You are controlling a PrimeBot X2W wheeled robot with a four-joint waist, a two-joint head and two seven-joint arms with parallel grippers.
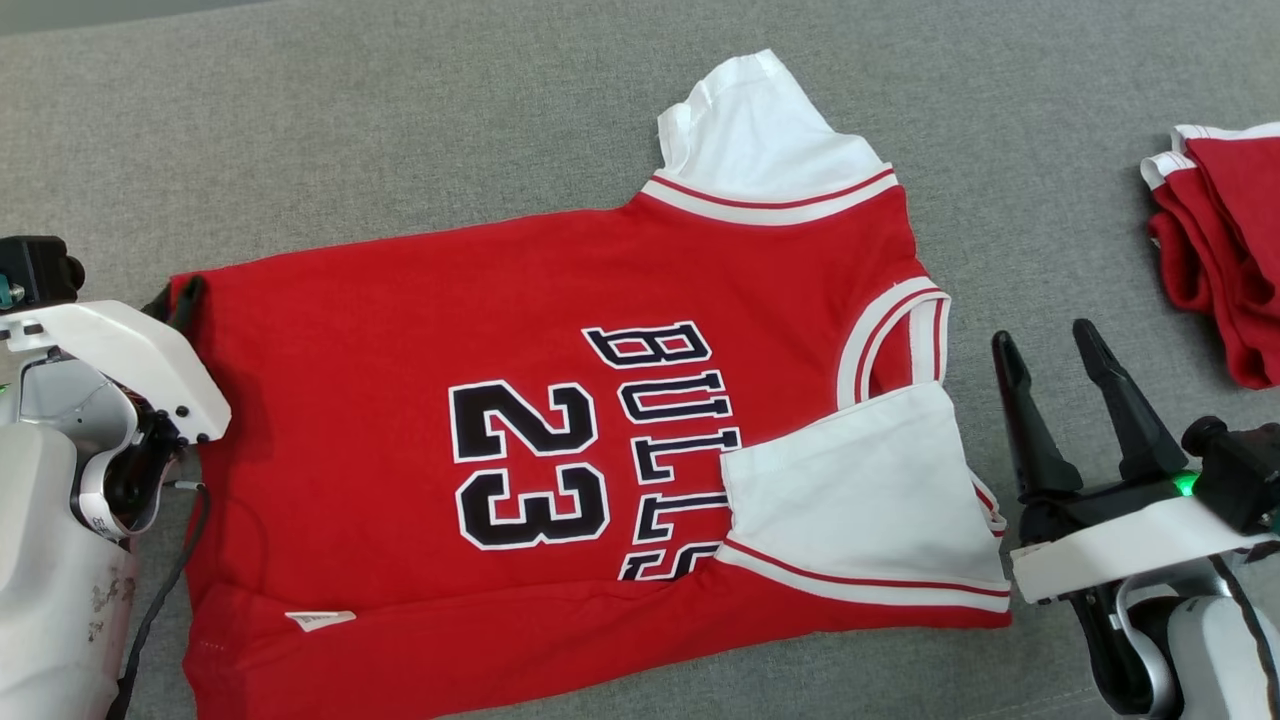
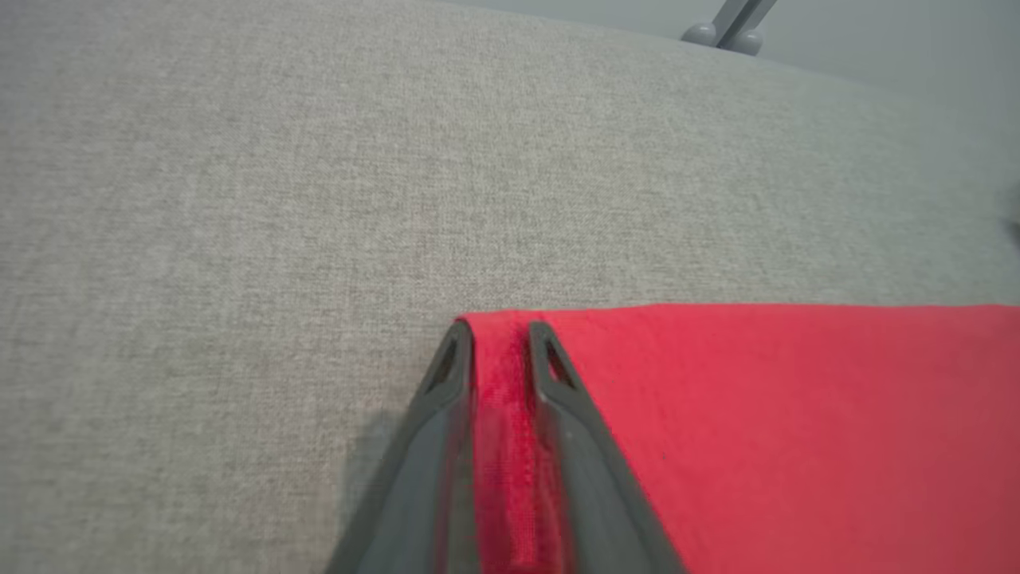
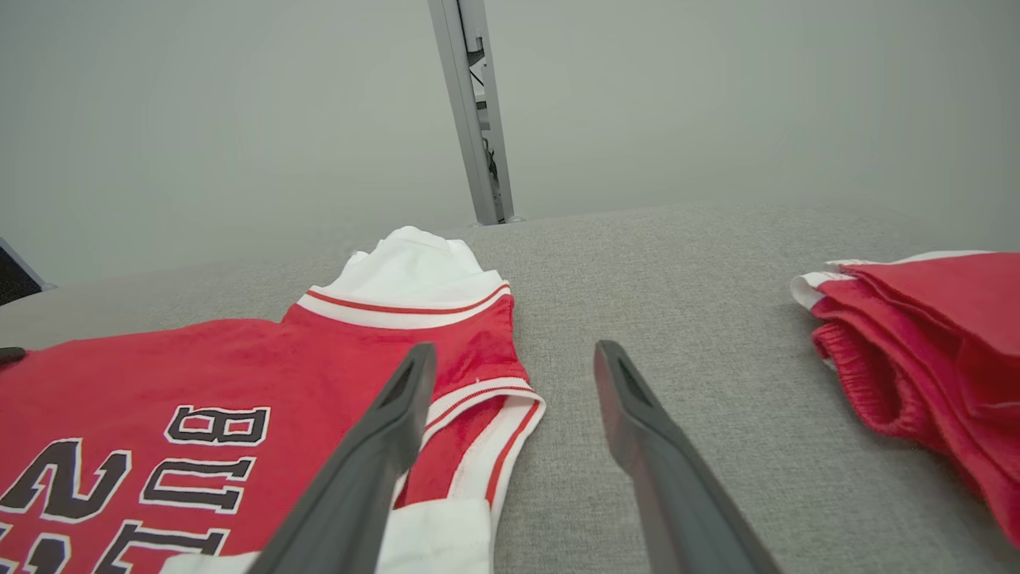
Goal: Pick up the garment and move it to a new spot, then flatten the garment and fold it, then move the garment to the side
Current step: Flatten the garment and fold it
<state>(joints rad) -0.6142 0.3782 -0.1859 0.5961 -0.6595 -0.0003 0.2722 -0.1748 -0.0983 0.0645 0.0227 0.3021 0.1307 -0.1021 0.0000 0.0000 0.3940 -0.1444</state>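
Left wrist view: left fingers [image 2: 430, 446] pinch garment [image 2: 797, 414] corner; right fingers [image 1: 1025, 420] spread.

The left gripper [image 2: 498, 339] sits low at the near left. Its two dark fingers are drawn narrow with a strip of the garment [image 2: 797, 438] between them, apparently pinched, though the head view hides most of the tips. Its pale forearm [image 1: 50, 580] rises along the left edge. The right gripper [image 1: 1044, 336] moves above the table at the right, fingers spread wide, pointing far, holding nothing.
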